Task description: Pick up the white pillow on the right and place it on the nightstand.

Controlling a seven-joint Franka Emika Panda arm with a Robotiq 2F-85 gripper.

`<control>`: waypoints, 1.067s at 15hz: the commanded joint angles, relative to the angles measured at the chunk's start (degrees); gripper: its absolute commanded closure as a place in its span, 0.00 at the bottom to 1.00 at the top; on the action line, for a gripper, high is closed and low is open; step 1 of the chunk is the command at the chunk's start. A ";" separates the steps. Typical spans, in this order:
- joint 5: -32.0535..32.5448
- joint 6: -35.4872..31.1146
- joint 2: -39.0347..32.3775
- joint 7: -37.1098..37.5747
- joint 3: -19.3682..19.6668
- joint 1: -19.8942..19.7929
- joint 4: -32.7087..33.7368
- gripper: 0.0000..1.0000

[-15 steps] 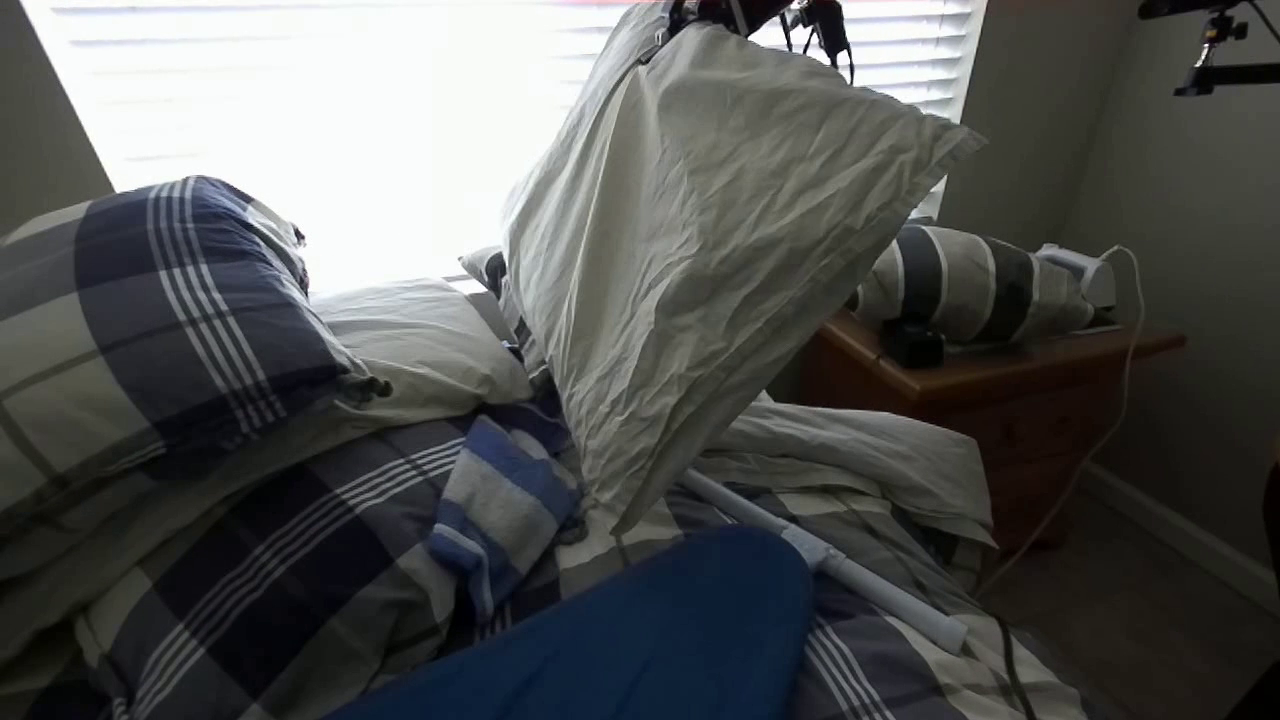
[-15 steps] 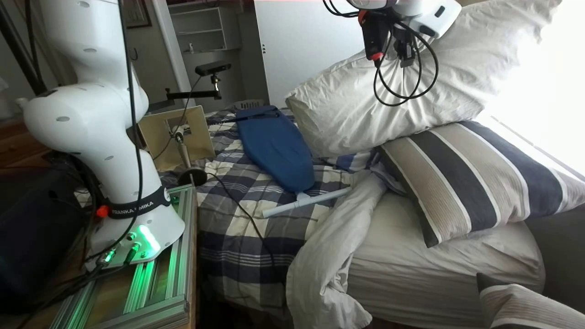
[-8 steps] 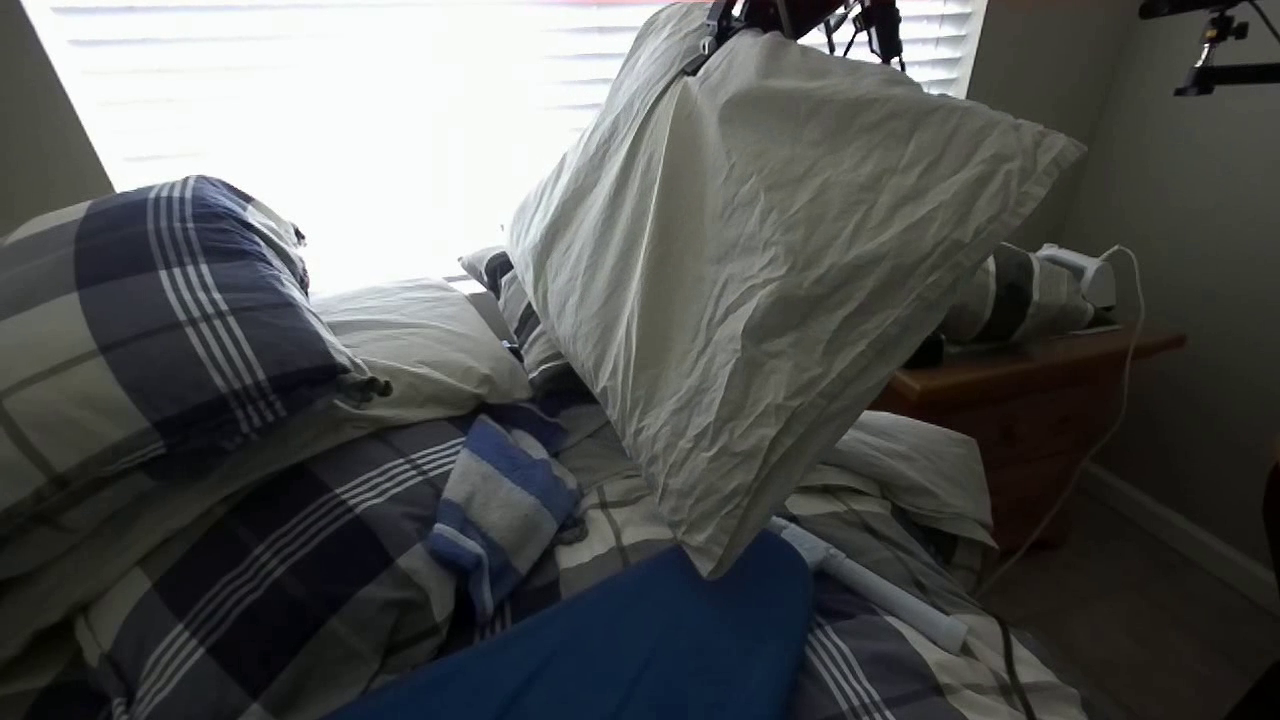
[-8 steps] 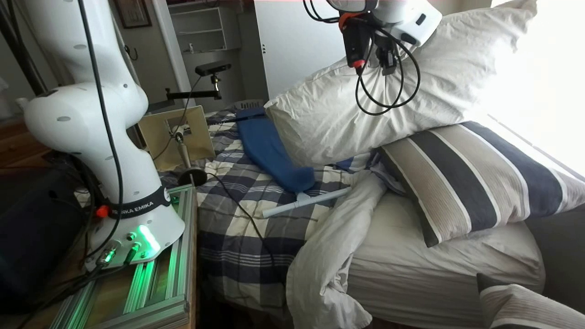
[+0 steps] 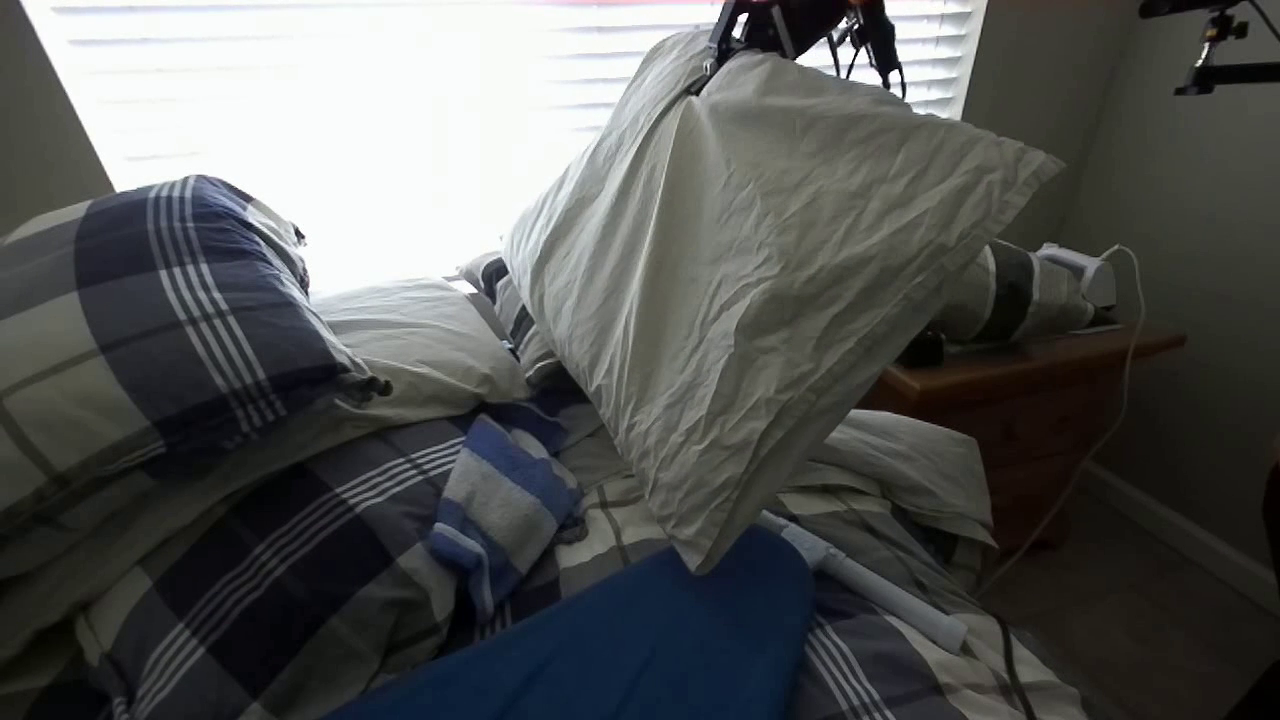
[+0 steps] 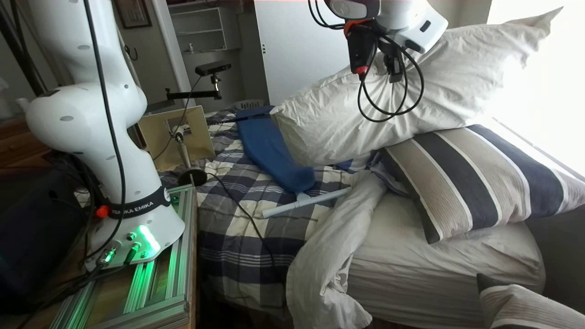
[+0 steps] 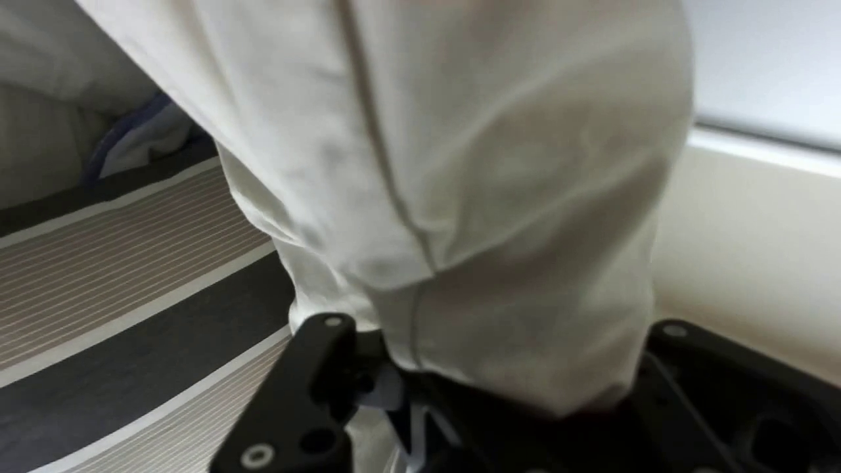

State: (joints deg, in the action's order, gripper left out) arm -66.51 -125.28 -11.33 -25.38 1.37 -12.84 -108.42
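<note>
The white pillow hangs tilted over the bed, with a lower corner pointing down in front of the blue ironing board. It also shows in an exterior view and fills much of the wrist view. My gripper is shut on the pillow's upper edge; bunched cloth lies between its fingers in the wrist view. The gripper also shows partly in an exterior view, its fingertips hidden by cloth. The brown wooden nightstand stands right of the pillow, its left part hidden behind the pillow.
A striped pillow, a black box and a corded white device are on the nightstand. Another striped pillow lies on the bed under the white one. A blue ironing board and plaid pillow are on the bed.
The held white pillow has swung toward the nightstand side over the second, then lowered slightly and drifted back a little. The striped pillow on the bed has shifted slightly. The gripper keeps its hold.
</note>
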 commanded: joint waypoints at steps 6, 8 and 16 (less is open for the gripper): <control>-2.06 -3.41 -2.68 13.97 8.11 -2.30 9.36 0.95; -1.16 -5.11 -1.30 17.43 9.77 -2.71 8.47 0.95; -0.98 -19.35 1.54 29.91 13.60 -3.44 5.03 0.95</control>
State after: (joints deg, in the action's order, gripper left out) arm -66.68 -139.80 -12.84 -0.33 14.44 -16.01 -102.03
